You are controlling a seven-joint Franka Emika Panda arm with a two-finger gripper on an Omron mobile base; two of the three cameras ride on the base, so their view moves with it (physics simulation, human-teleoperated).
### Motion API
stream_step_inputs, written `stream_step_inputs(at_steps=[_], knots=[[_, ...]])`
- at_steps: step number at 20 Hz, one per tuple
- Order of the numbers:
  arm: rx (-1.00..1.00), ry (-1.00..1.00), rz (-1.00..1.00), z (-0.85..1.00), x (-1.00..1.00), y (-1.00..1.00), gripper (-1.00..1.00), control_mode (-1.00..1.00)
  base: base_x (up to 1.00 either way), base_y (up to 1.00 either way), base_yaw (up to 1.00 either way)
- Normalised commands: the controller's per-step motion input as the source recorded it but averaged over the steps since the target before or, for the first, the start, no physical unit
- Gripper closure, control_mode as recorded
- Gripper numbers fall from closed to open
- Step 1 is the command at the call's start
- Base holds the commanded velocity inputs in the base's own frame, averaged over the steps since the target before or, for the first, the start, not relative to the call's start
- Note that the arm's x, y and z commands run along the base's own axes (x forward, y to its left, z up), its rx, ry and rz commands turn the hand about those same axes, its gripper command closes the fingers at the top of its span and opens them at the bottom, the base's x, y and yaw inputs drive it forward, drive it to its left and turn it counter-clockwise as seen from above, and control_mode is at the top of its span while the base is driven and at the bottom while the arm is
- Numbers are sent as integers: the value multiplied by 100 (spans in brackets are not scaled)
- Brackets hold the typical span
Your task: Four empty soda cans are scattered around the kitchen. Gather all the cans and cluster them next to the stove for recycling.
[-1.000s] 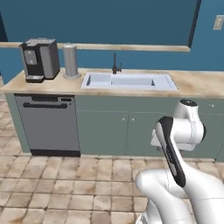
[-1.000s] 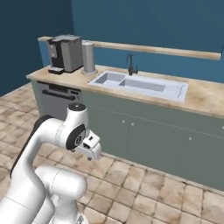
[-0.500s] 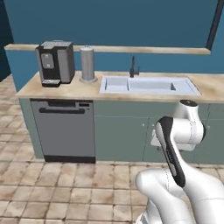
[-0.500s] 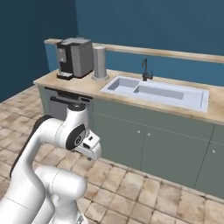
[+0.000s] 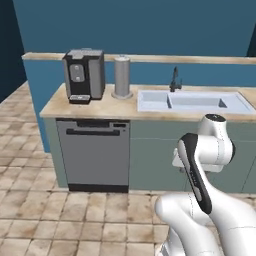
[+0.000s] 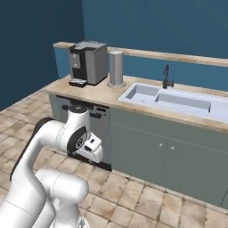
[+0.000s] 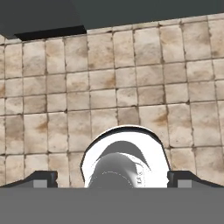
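Note:
The soda cans and the stove are out of view. My gripper [image 7: 112,179] points down at the brown tiled floor [image 7: 109,87] of the kitchen, its two dark fingertips [image 7: 41,179] wide apart and open with nothing between them. In the right base view the gripper [image 6: 92,149] hangs folded close to the arm, in front of the dishwasher. The hand [image 5: 178,160] sits tucked behind the forearm in the left base view.
A beige counter [image 5: 100,107] carries a black coffee machine [image 5: 84,75], a tall silver cylinder [image 5: 122,76] and a sink [image 5: 192,101] with a dark faucet [image 5: 174,80]. A grey dishwasher [image 5: 93,154] stands below. Tiled floor lies open before the cabinets.
The whole scene has slid to the right in both base views, so the base has moved. The arm keeps its folded pose and the gripper stays open.

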Motion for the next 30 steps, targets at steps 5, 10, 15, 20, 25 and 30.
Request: stream_step_inputs(at_steps=[5,10,15,20,25,30], knots=[[0,0,0,0,0,0,-100,100,51,58,0],[0,0,0,0,0,0,-100,100,50,59,0],[0,0,0,0,0,0,-100,100,48,61,0],[0,0,0,0,0,0,-100,100,45,63,0],[0,0,0,0,0,0,-100,100,42,63,0],[0,0,0,0,0,0,-100,100,38,64,0]])
